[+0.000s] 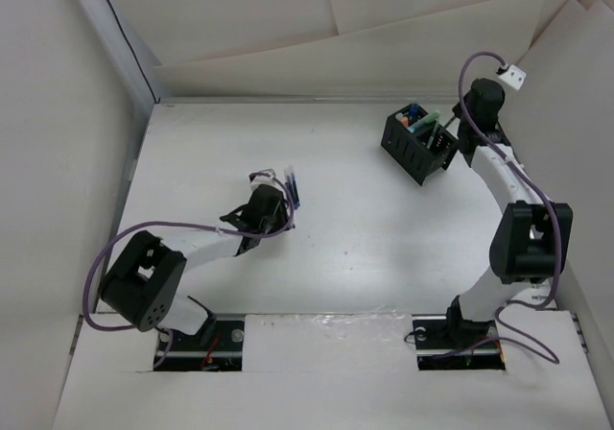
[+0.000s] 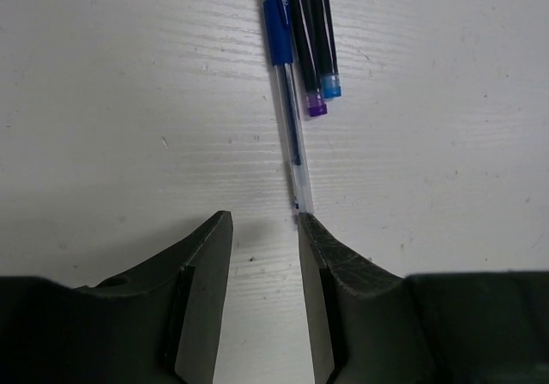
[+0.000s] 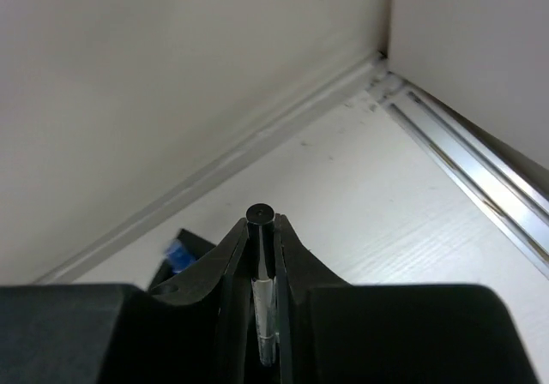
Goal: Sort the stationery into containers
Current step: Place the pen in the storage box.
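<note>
Three pens lie side by side on the white table: a blue, clear-barrelled pen [image 2: 287,84], a dark pen with a purple end [image 2: 305,50] and a dark pen with a light-blue end [image 2: 324,33]. They also show in the top view [image 1: 292,188]. My left gripper [image 2: 262,219] is open and empty just short of them, its right fingertip [image 2: 319,238] at the clear pen's tip. My right gripper [image 3: 260,223] is shut on a clear-barrelled pen with a black end [image 3: 260,215], beside the black organizer [image 1: 419,142], which holds several orange, blue and green pieces.
White walls enclose the table on the left, back and right. A metal rail [image 3: 463,157] runs along the right wall's foot. The organizer's corner [image 3: 184,251] shows low left in the right wrist view. Both arm bases sit at the near edge.
</note>
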### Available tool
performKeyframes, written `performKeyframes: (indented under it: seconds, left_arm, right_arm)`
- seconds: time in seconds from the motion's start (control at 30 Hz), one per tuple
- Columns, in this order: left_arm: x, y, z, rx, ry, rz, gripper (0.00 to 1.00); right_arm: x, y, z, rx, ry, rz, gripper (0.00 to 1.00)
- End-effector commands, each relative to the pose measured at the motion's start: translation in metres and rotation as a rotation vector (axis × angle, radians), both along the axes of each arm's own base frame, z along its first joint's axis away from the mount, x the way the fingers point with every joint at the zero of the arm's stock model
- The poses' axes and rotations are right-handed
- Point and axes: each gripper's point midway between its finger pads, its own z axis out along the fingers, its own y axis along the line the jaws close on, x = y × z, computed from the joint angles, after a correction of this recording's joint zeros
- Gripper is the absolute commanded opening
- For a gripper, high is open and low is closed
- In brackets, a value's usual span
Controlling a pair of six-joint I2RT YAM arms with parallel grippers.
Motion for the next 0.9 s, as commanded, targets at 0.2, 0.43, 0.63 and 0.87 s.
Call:
performKeyframes:
  seconds: [0.2, 0.43, 0.63, 0.87]
  left_arm:
    - [0.017, 0.0, 0.008, 0.031, -0.022, 0.034, 0.38]
    - [0.017, 0.001, -0.005, 0.059, 0.005, 0.04, 0.38]
    - [0.02, -0.008, -0.006, 0.065, 0.001, 0.015, 0.38]
    - [0.019, -0.029, 0.002, 0.075, -0.021, -0.012, 0.37]
  right_arm:
    - [0.013, -0.004, -0.036, -0.068, 0.116, -0.082, 0.12]
    - [0.009, 0.019, -0.042, -0.063, 0.122, -0.07, 0.56]
    - [-0.016, 0.035, -0.021, -0.034, 0.074, -0.012, 0.77]
    - [-0.037, 0.051, -0.015, -0.021, 0.052, 0.036, 0.78]
